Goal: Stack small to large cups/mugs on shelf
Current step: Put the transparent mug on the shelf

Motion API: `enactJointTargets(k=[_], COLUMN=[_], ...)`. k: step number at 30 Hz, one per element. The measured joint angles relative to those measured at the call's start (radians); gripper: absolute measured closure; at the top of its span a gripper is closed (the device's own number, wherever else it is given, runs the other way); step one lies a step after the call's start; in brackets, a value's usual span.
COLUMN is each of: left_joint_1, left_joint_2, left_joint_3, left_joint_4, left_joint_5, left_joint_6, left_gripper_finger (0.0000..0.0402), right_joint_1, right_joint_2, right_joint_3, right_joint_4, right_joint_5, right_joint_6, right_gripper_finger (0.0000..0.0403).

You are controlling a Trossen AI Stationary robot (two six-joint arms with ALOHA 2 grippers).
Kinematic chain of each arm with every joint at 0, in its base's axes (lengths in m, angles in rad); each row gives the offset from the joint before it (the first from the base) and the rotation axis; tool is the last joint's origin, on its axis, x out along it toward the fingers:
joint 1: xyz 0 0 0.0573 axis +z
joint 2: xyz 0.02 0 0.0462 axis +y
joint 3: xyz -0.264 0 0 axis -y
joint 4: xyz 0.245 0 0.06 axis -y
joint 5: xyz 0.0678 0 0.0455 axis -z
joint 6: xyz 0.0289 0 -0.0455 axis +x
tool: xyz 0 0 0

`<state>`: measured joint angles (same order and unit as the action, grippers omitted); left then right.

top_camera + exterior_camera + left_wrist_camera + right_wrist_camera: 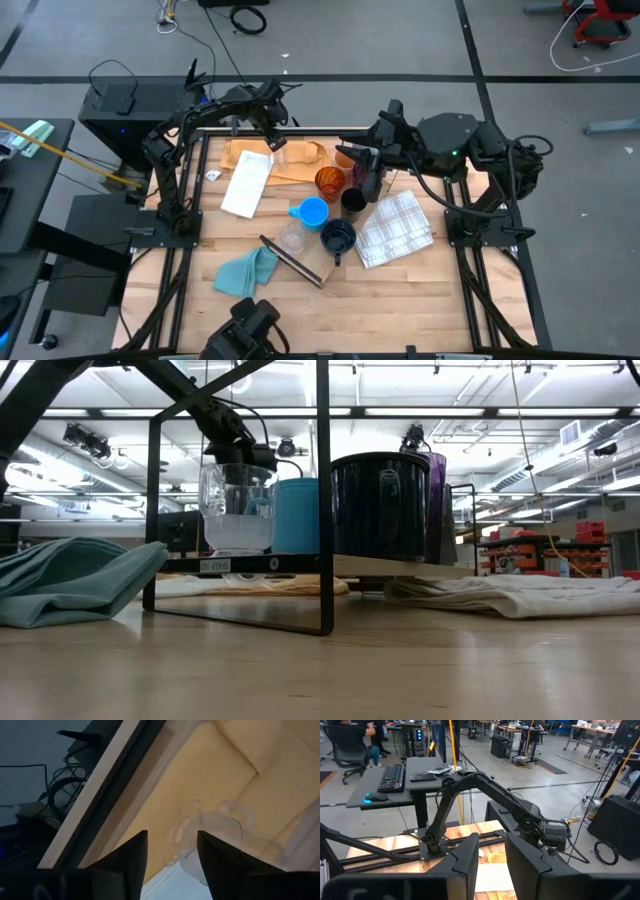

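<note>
A clear cup (220,827) lies on the tan cloth near the table's far edge. My left gripper (272,140) (172,837) points down over it, open, with the cup's rim between the fingers. In the low view another clear cup (237,510), a light blue mug (296,515), a dark mug (380,505) and a purple tumbler (438,500) stand on the shelf board (400,568). An amber cup (330,181) and a black cup (353,201) stand at mid table. My right gripper (366,172) (491,845) hangs high above them, open and with nothing in it. My left gripper comes at the clear cup from above. One finger (220,855) shows in front of the cup's wall, and the rim (181,831) stands apart from the other finger. Whether a finger touches the cup I cannot tell.
A teal cloth (247,272) lies near the shelf's black end frame (290,260). A white checked cloth (395,228) lies to the right and a white cloth (247,183) at the left. The near half of the table (400,310) is mostly bare wood.
</note>
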<state>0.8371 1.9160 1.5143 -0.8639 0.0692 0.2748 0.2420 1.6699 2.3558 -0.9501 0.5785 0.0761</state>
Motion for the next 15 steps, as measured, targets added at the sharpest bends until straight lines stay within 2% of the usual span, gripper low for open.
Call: enactJointTargets(k=[9, 15], left_joint_1=[0.003, -0.005], left_joint_2=[0.002, 0.049], left_joint_3=[0.000, 0.003], left_joint_4=[0.023, -0.012], left_joint_5=[-0.004, 0.002], left_joint_6=[-0.001, 0.006], left_gripper_finger=[0.0227, 0.0224], right_joint_1=[0.000, 0.000], right_joint_2=[0.000, 0.000], right_joint_3=[0.000, 0.000], right_joint_4=[0.000, 0.001], right_joint_5=[0.000, 0.000], right_joint_6=[0.005, 0.010], right_gripper_finger=[0.0300, 0.0300])
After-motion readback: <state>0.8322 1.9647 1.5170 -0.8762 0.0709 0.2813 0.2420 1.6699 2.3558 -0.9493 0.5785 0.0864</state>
